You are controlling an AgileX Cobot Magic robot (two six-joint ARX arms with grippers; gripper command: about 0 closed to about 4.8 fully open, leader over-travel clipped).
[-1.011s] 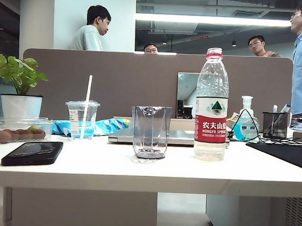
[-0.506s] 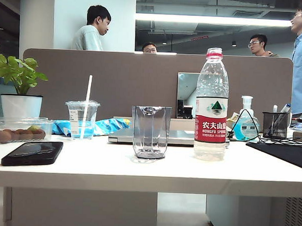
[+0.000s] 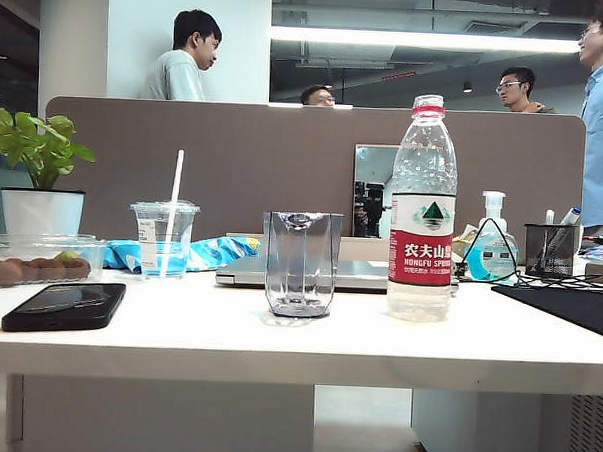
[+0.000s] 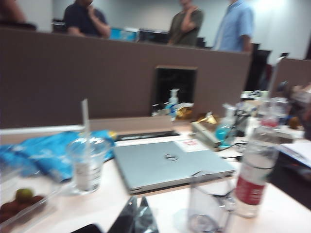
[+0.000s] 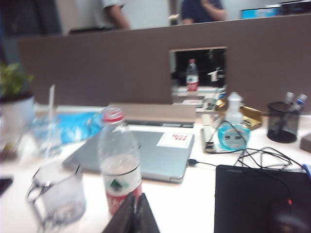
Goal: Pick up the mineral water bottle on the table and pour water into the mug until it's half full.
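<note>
Nothing on the table point(image 3: 226, 348) has shifted since a second ago; only the head behind the partition has slid a little to the right. Bottle and mug stand exactly as they were.

That mineral water bottle point(image 3: 422, 206) stands upright at about 3 o'clock from the mug point(image 3: 300, 264), near it but clearly apart, red label facing out, its cap already off. The mug looks empty, so no water has been poured yet. Behind them, around 12 o'clock, lies a closed laptop point(image 3: 354, 276); a plastic cup with a straw point(image 3: 164, 238) sits at roughly 10 o'clock from the mug, and a phone point(image 3: 65, 306) at 8 o'clock near the front edge.

Neither arm shows in the exterior view. The left gripper point(image 4: 133, 219) hangs short of the table edge, fingers pressed together, holding nothing, with mug point(image 4: 208, 204) and bottle point(image 4: 253, 171) ahead. The right gripper point(image 5: 132, 216) is likewise closed and empty, just in front of the bottle point(image 5: 119, 162).

The risk I'd watch: closed fingers running into the tall, light bottle would topple it toward the laptop, and the open neck would let water spill.
</note>
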